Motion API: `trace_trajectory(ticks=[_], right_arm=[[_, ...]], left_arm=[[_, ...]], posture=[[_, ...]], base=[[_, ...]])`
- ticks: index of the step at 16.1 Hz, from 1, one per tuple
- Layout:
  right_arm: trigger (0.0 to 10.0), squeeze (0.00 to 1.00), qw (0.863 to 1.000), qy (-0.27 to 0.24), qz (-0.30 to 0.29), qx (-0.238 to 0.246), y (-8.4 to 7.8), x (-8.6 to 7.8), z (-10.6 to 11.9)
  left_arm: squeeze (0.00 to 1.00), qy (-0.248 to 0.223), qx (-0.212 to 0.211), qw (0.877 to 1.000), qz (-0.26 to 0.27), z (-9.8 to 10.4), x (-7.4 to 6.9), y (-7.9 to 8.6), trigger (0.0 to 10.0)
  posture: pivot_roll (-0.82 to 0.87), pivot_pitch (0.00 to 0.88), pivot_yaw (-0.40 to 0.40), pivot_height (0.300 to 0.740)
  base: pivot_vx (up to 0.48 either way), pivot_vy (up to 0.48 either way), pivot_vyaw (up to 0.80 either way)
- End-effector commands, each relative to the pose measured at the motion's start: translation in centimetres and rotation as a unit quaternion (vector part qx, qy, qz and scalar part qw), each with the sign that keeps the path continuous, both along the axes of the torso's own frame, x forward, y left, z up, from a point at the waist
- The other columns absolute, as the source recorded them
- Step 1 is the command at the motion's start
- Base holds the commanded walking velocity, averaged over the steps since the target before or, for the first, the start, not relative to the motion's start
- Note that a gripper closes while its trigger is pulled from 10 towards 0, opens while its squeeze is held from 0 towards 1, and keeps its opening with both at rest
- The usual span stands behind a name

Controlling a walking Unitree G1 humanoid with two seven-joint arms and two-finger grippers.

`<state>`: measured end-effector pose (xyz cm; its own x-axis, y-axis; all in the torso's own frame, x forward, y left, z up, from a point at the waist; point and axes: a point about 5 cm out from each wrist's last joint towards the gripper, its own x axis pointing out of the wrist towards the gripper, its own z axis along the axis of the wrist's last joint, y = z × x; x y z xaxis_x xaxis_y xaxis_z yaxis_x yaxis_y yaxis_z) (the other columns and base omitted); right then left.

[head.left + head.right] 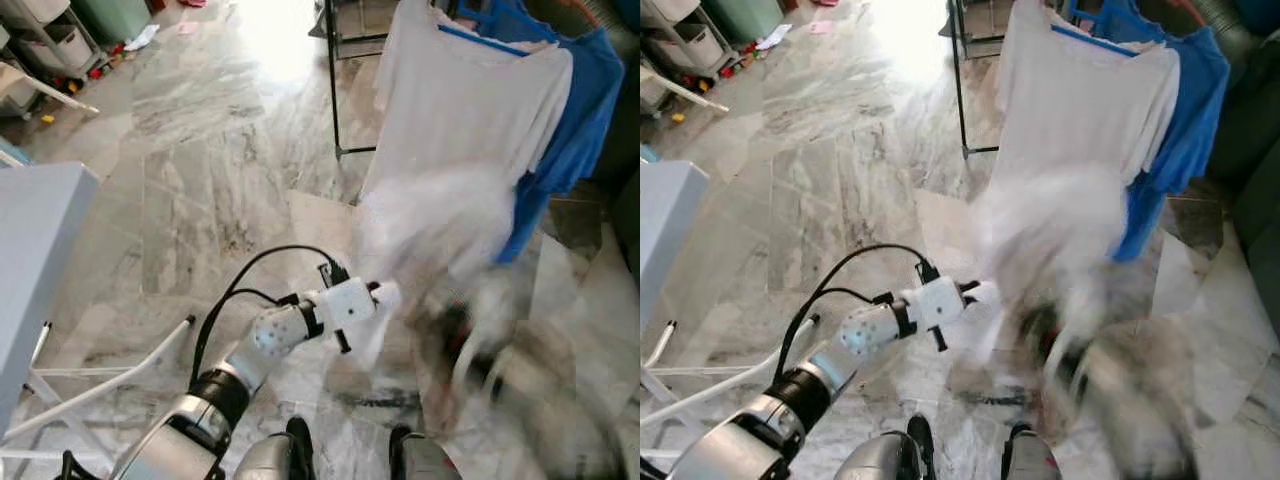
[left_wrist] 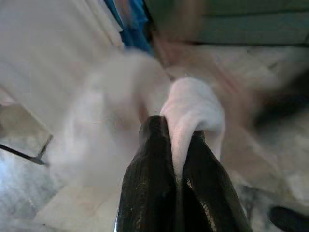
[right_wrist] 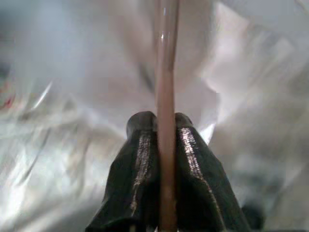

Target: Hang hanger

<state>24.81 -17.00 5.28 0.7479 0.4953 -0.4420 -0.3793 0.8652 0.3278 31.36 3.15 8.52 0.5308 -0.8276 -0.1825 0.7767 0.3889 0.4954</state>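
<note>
My left gripper is shut on a fold of a white garment; in the eye views it reaches out at the centre, pinching the cloth's lower edge. The garment is blurred by motion in front of me. My right gripper is shut on a thin pinkish-brown hanger bar that runs between its fingers, with white cloth behind. The right arm is a blur at the lower right. Behind, a white shirt on a blue hanger and a blue shirt hang from a rack.
The rack's black post stands on the marble floor. A pale blue table with white frame legs is at my left. Shelves and clutter sit at the far left. A dark sofa is on the right.
</note>
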Motion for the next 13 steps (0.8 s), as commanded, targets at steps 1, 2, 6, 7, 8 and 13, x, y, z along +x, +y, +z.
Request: trace_trajectory(ticks=[1,2,6,7,8,13], right_arm=[[10.0,0.0,0.994,0.032,0.106,0.002,2.1,-3.1,-1.2],[10.0,0.0,0.99,0.06,0.126,-0.017,2.0,-4.6,-2.3],[10.0,0.0,0.981,0.105,0.136,-0.086,-0.4,-6.9,-3.6],[10.0,0.0,0.978,0.108,0.144,-0.105,-1.0,-7.1,-3.6],[10.0,0.0,0.968,0.113,0.162,-0.156,-2.4,-7.3,-3.8],[10.0,0.0,0.943,0.144,0.128,-0.273,-7.3,-7.5,-4.5]], left_arm=[[0.0,0.062,0.022,0.998,0.003,-2.2,-0.8,0.9,10.0],[0.0,0.074,0.032,0.997,-0.006,-2.9,-1.3,0.9,10.0],[0.0,0.051,0.021,0.998,0.007,-2.7,-1.3,0.7,10.0],[0.0,0.037,0.022,0.999,0.012,-2.2,-0.9,0.7,10.0],[0.0,0.022,0.023,0.999,0.02,-1.6,-0.2,1.1,10.0],[0.0,0.004,0.025,0.999,0.033,-0.7,0.8,2.1,10.0]], posture=[[-0.13,0.249,0.123,0.74],[-0.13,0.252,0.126,0.74],[-0.14,0.256,0.136,0.74],[-0.14,0.255,0.136,0.74],[-0.14,0.251,0.139,0.74],[-0.14,0.244,0.148,0.74]], base=[[0.0,0.0,0.0],[0.0,0.0,0.0],[0.0,0.0,0.0],[0.0,0.0,0.0],[0.0,0.0,0.0],[0.0,0.0,0.0]])
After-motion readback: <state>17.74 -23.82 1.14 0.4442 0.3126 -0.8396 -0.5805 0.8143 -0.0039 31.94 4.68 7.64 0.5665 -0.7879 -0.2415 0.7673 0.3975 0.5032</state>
